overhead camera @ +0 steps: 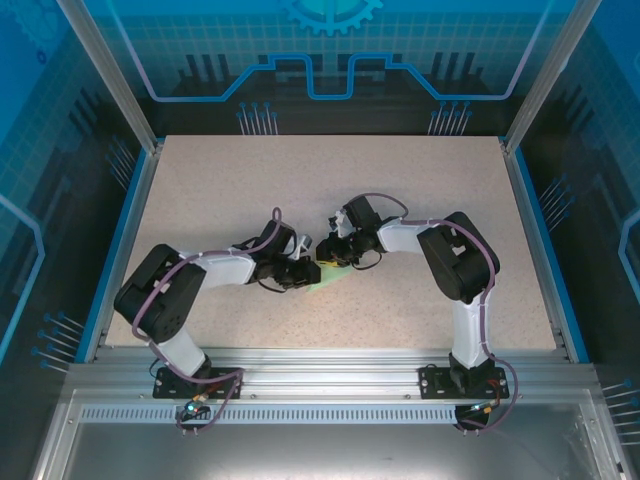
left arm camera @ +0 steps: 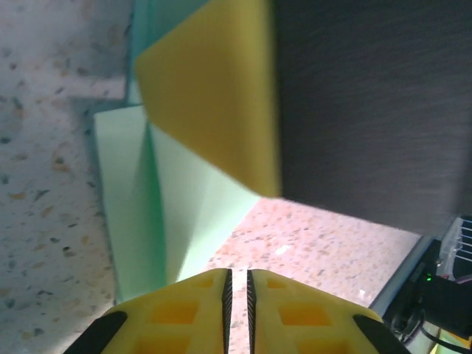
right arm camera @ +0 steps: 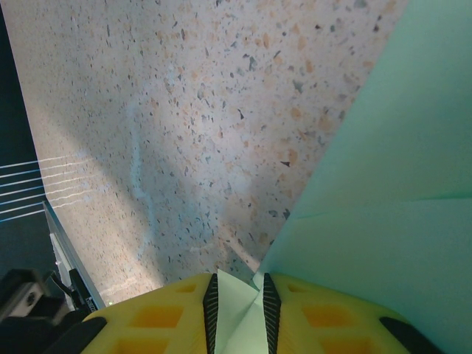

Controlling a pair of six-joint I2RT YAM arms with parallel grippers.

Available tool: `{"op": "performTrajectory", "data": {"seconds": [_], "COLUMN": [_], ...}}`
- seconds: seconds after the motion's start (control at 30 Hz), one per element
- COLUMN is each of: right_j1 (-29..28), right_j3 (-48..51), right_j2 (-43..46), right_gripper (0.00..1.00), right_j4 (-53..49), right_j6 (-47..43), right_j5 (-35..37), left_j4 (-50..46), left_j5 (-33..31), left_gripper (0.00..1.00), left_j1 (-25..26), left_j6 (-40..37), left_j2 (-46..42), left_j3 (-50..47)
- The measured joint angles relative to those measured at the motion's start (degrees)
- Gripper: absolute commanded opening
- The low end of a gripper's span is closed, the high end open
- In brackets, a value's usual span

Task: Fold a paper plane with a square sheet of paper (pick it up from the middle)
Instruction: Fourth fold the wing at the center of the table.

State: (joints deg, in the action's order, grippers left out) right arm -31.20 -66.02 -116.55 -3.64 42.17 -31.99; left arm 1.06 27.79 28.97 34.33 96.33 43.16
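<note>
Speckled beige table (overhead camera: 400,190); pale green folded paper (overhead camera: 335,279) at its middle.

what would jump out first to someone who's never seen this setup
Both arms bend inward so the left gripper and the right gripper meet nose to nose at the middle of the speckled table. Under them lies a small, creased sheet of pale mint-green paper. In the right wrist view, a flap of that paper shows between the right gripper's bright yellow fingers.
</note>
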Motion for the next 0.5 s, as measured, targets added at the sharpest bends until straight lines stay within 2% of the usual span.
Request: {"op": "performTrajectory", "data": {"seconds": [0.23,0.5], "right_j1": [0.0,0.0], "right_j3": [0.0,-0.1], "right_j2": [0.0,0.0], "right_gripper": [0.27,0.27], "right_j4": [0.0,-0.2], "right_j6": [0.0,0.0], "right_j5": [0.0,0.0], "left_j4": [-2.1,0.8], "left_j5": [-2.8,-3.5], "left_gripper": [0.14,0.14], "left_j1": [0.0,-0.2], "left_j6": [-1.3,-1.4], "left_j2": [0.3,-0.6], "left_j3": [-1.4,-4.0]}}
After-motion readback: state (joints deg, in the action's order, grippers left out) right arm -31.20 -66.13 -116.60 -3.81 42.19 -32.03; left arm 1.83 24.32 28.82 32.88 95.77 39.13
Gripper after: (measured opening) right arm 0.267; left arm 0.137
